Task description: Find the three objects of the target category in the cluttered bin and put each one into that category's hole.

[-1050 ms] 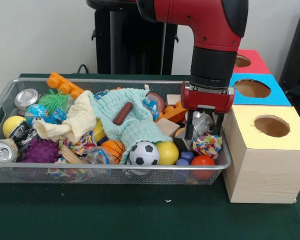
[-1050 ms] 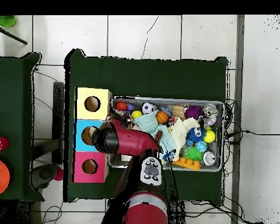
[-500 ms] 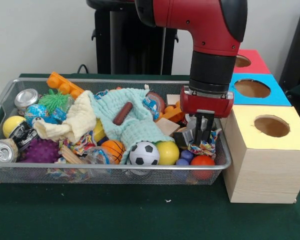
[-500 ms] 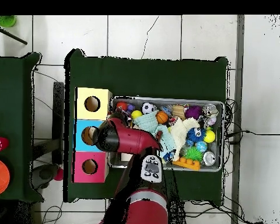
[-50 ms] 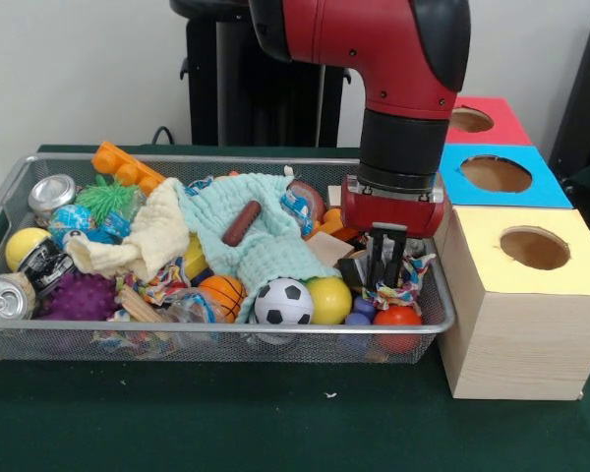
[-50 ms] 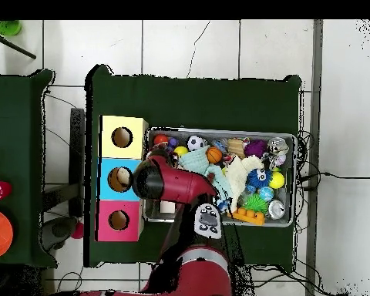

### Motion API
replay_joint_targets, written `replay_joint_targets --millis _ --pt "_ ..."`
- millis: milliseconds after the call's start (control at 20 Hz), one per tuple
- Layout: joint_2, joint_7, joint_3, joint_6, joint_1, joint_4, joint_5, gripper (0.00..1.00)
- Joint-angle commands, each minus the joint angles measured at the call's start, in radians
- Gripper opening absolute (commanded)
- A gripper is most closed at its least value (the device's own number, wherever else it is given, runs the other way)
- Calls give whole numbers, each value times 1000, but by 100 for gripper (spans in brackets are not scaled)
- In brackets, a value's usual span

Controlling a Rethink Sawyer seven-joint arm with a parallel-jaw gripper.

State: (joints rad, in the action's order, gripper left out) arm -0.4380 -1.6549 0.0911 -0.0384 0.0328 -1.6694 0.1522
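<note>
The wire bin [image 5: 442, 317] holds a jumble of toys, cloths and cans. My gripper [image 5: 385, 278] reaches down into its right end, fingers [image 5: 378, 264] drawn close together and pinching a multicoloured knotted rope toy [image 5: 407, 286]. A red ball [image 5: 398, 317] and a small blue ball [image 5: 362, 308] lie just below it. Beside the bin stand three boxes with round holes: yellow [image 5: 534, 248], blue [image 5: 496, 174] and red [image 5: 472, 120]. In the overhead view the arm [image 6: 156, 180] covers the gripper, next to the blue box [image 6: 120, 179].
Left of the gripper lie a yellow ball [image 5: 328, 300], a soccer ball [image 5: 283, 302], an orange basketball [image 5: 221, 291], a teal cloth [image 5: 261, 241] with a brown sausage [image 5: 242, 222], a wooden block [image 5: 329, 249], cans [image 5: 51, 192] and a purple spiky ball [image 5: 79, 295].
The gripper's fingers went from spread to closed around the rope toy, and the arm shifted slightly left and lower in the front view.
</note>
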Motion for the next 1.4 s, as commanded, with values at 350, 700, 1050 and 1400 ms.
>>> replay_joint_targets --millis 350,700,1050,1400 --pt "-200 -147 -75 -209 8 -81 15 0" --pt "-259 -133 -86 -266 7 -99 7 0" --pt "-298 -120 -107 -297 19 -112 -1 0" --pt "-336 -115 -168 -295 55 -145 14 0"
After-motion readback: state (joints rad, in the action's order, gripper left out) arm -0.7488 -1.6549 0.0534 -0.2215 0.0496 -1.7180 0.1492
